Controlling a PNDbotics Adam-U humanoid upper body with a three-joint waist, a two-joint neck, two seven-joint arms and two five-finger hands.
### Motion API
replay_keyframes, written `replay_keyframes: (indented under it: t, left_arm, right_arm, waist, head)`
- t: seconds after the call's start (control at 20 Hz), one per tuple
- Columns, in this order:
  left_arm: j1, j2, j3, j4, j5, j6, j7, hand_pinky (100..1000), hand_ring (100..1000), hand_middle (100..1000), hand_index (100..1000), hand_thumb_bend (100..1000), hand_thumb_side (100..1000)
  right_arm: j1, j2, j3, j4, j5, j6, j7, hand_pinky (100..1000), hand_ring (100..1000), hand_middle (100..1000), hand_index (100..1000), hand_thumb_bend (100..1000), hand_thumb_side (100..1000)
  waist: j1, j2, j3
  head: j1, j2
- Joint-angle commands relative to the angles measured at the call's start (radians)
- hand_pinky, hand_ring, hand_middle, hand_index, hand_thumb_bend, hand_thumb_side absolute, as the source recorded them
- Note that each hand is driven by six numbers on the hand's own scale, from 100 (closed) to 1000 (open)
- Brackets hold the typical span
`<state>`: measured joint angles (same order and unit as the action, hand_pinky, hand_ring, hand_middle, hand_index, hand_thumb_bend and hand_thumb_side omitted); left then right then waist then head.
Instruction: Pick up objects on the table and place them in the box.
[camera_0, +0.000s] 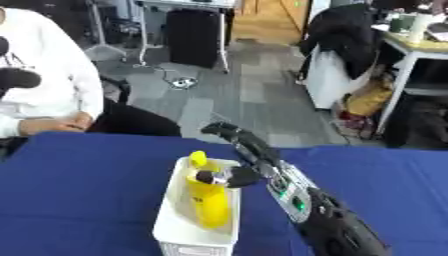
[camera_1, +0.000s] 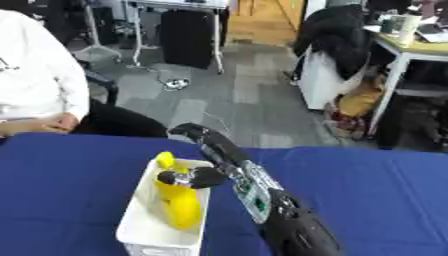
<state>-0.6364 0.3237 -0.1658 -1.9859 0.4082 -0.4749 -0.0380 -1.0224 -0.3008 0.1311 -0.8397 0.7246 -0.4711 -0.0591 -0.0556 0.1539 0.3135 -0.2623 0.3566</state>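
Right robot hand reaches in from five o'clock, fingers relaxed and wide, thumb above a bright yellow bottle that leans tilted inside the white box on the blue counter.

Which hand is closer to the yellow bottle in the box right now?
Right. The right hand is at the yellow bottle in the white box, thumb above it. The left hand shows only at the left edge of the left eye view.
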Motion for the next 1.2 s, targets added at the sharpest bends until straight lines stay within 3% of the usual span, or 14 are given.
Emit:
replay_keyframes:
  t: [0.05, 0.1, 0.2, 0.35, 0.45, 0.55, 0.6, 0.65, 0.7, 0.75, 0.8, 0.85, 0.95, 1.2]
  left_arm:
    - [-0.007, 0.018, 0.008, -0.014, -0.006, -0.005, -0.002, 702, 751, 847, 860, 272, 905]
    - [-0.004, 0.021, 0.009, -0.014, -0.008, -0.005, -0.001, 702, 751, 848, 860, 272, 905]
    - [0.004, 0.029, 0.01, -0.014, -0.012, -0.005, 0.0, 700, 750, 847, 860, 271, 905]
    - [0.022, 0.05, 0.009, -0.014, -0.024, -0.011, -0.002, 696, 749, 847, 860, 268, 907]
    - [0.035, 0.066, 0.005, -0.014, -0.035, -0.02, -0.008, 695, 748, 847, 859, 266, 908]
    - [0.052, 0.083, 0.004, -0.014, -0.046, -0.033, -0.014, 692, 748, 846, 859, 263, 909]
    - [0.066, 0.095, 0.005, -0.014, -0.053, -0.043, -0.017, 690, 747, 846, 859, 262, 910]
    - [0.077, 0.102, 0.005, -0.014, -0.058, -0.051, -0.018, 690, 747, 846, 859, 262, 911]
    - [0.091, 0.113, 0.004, -0.014, -0.066, -0.059, -0.023, 687, 745, 846, 858, 258, 914]
    - [0.104, 0.122, 0.002, -0.014, -0.073, -0.069, -0.031, 684, 744, 846, 858, 256, 914]
    - [0.117, 0.13, -0.003, -0.014, -0.083, -0.083, -0.047, 682, 744, 846, 857, 253, 916]
    - [0.126, 0.134, -0.005, -0.014, -0.089, -0.094, -0.059, 682, 744, 846, 857, 253, 916]
    - [0.15, 0.15, -0.021, -0.014, -0.108, -0.129, -0.115, 675, 741, 845, 857, 245, 922]
    - [0.206, 0.167, -0.026, -0.014, -0.139, -0.152, -0.236, 666, 737, 843, 858, 238, 927]
  right_arm:
    - [-0.004, -0.036, -0.012, -0.035, -0.066, -0.018, -0.001, 858, 918, 857, 953, 833, 993]
    - [0.013, -0.055, -0.01, -0.077, -0.123, -0.03, -0.01, 859, 917, 860, 953, 858, 962]
    - [0.062, -0.117, 0.012, -0.199, -0.258, -0.05, -0.028, 843, 910, 843, 934, 773, 1000]
    - [0.204, -0.265, 0.038, -0.515, -0.504, -0.059, -0.076, 825, 902, 833, 912, 707, 1000]
    - [0.315, -0.34, 0.02, -0.726, -0.616, -0.055, -0.108, 791, 888, 824, 901, 670, 1000]
    - [0.437, -0.382, -0.009, -0.908, -0.708, -0.059, -0.127, 635, 780, 769, 834, 588, 1000]
    - [0.51, -0.38, -0.025, -0.995, -0.741, -0.061, -0.108, 536, 648, 655, 777, 556, 1000]
    - [0.562, -0.377, -0.044, -1.066, -0.77, -0.054, -0.083, 504, 605, 618, 756, 550, 1000]
    - [0.605, -0.345, -0.063, -1.114, -0.81, -0.054, -0.064, 179, 307, 377, 543, 321, 1000]
    - [0.629, -0.312, -0.082, -1.137, -0.853, -0.067, -0.045, 114, 244, 346, 526, 292, 1000]
    - [0.641, -0.267, -0.105, -1.149, -0.895, -0.092, -0.037, 100, 193, 300, 492, 237, 969]
    - [0.65, -0.248, -0.118, -1.155, -0.928, -0.109, -0.024, 100, 193, 300, 492, 237, 969]
    - [0.641, -0.201, -0.141, -1.159, -1.004, -0.174, -0.032, 100, 184, 280, 467, 160, 933]
    - [0.633, -0.16, -0.174, -1.16, -1.119, -0.31, -0.079, 100, 131, 243, 429, 111, 914]
  waist:
    - [0.01, -0.021, -0.004]
    - [0.009, -0.023, -0.01]
    - [0.006, -0.026, -0.022]
    - [0.004, -0.03, -0.042]
    - [0.007, -0.035, -0.057]
    - [0.014, -0.04, -0.079]
    - [0.02, -0.044, -0.097]
    - [0.024, -0.047, -0.106]
    - [0.031, -0.053, -0.122]
    - [0.037, -0.058, -0.136]
    - [0.046, -0.064, -0.152]
    - [0.049, -0.066, -0.16]
    - [0.061, -0.078, -0.189]
    - [0.072, -0.097, -0.227]
  head:
    - [0.006, -0.015]
    - [0.006, -0.017]
    - [0.011, -0.031]
    - [0.034, -0.07]
    - [0.047, -0.097]
    - [0.067, -0.139]
    - [0.088, -0.161]
    - [0.101, -0.173]
    - [0.121, -0.182]
    - [0.136, -0.188]
    - [0.146, -0.195]
    - [0.153, -0.198]
    - [0.115, -0.231]
    - [0.036, -0.298]
